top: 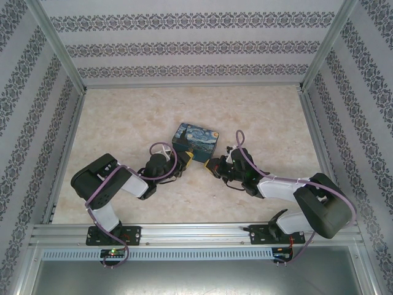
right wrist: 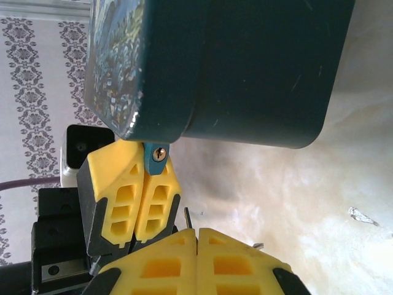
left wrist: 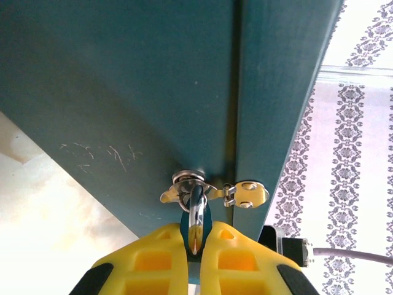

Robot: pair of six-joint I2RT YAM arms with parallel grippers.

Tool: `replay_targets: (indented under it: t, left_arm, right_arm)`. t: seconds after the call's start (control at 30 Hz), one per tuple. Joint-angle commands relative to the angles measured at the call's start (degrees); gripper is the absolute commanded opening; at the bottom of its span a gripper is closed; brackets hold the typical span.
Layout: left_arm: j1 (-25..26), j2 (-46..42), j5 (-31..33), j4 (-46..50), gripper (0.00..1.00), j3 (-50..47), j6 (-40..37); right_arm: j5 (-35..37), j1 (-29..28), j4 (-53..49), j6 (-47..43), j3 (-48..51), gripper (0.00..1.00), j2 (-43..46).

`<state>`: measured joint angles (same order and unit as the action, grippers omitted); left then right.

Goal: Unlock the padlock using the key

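The padlock (right wrist: 154,158) has a blue body, and its brass keyhole faces the right wrist camera. My left gripper (left wrist: 195,246) is shut on that body. The silvery shackle (left wrist: 196,212) passes through the metal hasp (left wrist: 184,189) on the painted box (top: 195,138). My right gripper (right wrist: 196,236) is shut on the key (right wrist: 187,217), of which a thin dark tip pokes out between the yellow fingers. That tip stands a short way from the keyhole and does not touch it. In the top view the left gripper (top: 184,160) and right gripper (top: 213,166) face each other at the box's near side.
The box's dark teal front side is close to both grippers. A small shiny scrap (right wrist: 359,215) lies on the marble tabletop (top: 135,117) to the right. Patterned walls (top: 184,49) enclose the table on three sides.
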<state>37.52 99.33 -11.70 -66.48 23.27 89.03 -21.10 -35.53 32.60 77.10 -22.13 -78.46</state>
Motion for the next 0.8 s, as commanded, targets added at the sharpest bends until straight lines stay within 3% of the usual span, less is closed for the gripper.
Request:
replay_targets:
  t: [0.0, 0.77]
  left_arm:
    - [1.23, -1.99, 1.92, -5.31, 0.00, -0.42, 1.67]
    - [3.67, -2.61, 4.06, -4.71, 0.00, 0.46, 2.64]
  right_arm:
    - [2.04, -0.74, 1.41, 1.30, -1.82, 0.00, -0.64]
    - [2.04, -1.10, 2.21, 1.73, -4.50, 0.00, -3.39]
